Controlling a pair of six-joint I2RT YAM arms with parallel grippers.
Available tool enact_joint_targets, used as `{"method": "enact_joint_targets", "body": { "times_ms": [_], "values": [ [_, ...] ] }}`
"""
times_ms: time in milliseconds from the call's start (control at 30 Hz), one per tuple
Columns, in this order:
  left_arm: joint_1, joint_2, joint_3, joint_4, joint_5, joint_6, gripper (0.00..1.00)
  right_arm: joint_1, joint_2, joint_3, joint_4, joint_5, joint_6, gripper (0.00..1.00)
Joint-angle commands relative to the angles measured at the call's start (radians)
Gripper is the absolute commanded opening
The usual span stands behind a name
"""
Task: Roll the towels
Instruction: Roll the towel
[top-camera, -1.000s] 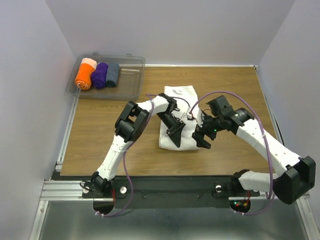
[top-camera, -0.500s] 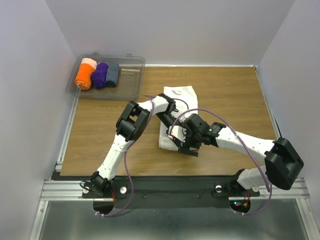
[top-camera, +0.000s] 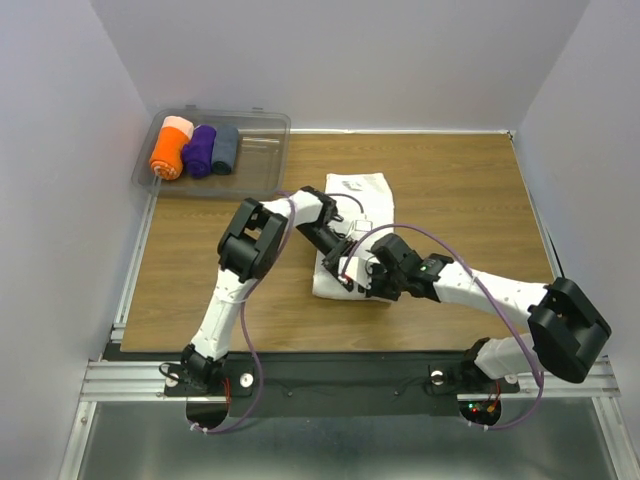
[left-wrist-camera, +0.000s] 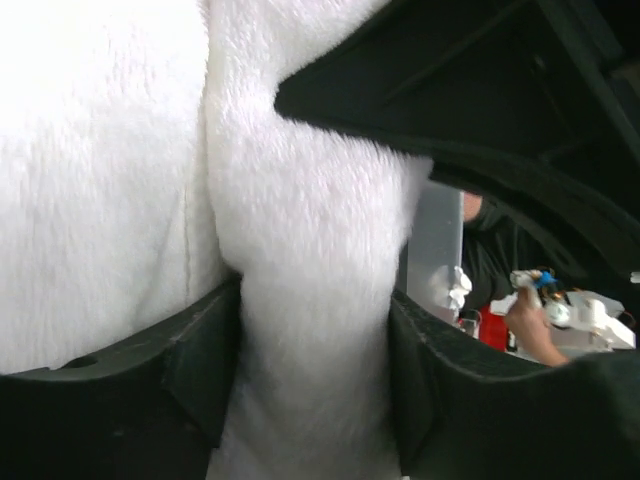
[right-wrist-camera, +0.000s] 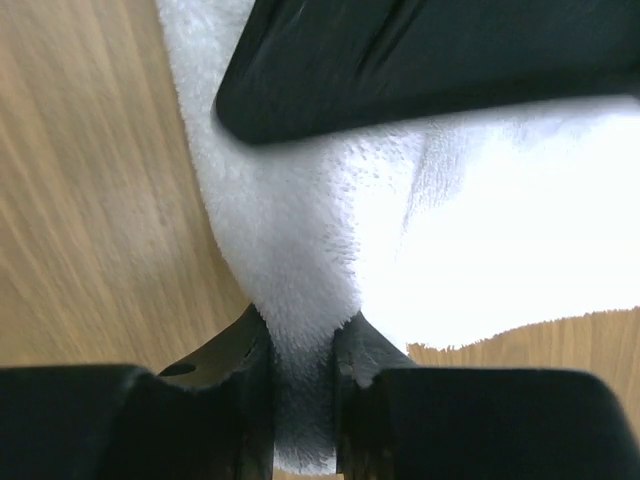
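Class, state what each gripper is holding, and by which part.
Only the right gripper is shut on the white towel: the left gripper is opening around a thick fold, the right gripper pinches a bunched edge, at its near end.

towel (top-camera: 362, 188): white terry cloth, thick soft pile, matt | worktop (top-camera: 200, 262): wood grain, smooth, low sheen | left gripper fingers (left-wrist-camera: 190, 362): black plastic, matt | right gripper fingers (right-wrist-camera: 225, 392): black plastic, matt, smooth | bin (top-camera: 262, 166): clear plastic, glossy | orange roll (top-camera: 167, 157), purple roll (top-camera: 200, 151), grey-blue roll (top-camera: 226, 148): cloth, napped | rail (top-camera: 130, 380): bare metal, dull grey
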Motion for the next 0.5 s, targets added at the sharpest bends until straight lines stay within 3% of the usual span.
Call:
{"method": "enact_joint_targets", "body": {
  "times_ms": [0,233,267,333,467],
  "values": [
    [0.108,-0.175,-0.104,0.076,-0.086,0.074,0.70,-0.002,-0.009,-0.020,-0.043,-0.141,0.012,0.00],
    [0.269,-0.392,-0.127,0.071,-0.101,0.082,0.91,-0.019,0.036,0.025,-0.100,-0.229,0.017,0.00],
    [0.309,-0.444,-0.148,0.091,-0.116,0.054,0.99,-0.024,0.054,0.047,-0.121,-0.256,0.023,0.01],
    [0.348,-0.510,-0.187,0.199,-0.144,0.011,0.99,-0.039,0.082,0.078,-0.144,-0.293,0.034,0.00],
    [0.428,-0.787,-0.337,0.460,-0.268,-0.131,0.99,-0.097,0.141,0.136,-0.210,-0.392,0.045,0.01]
  ]
}}
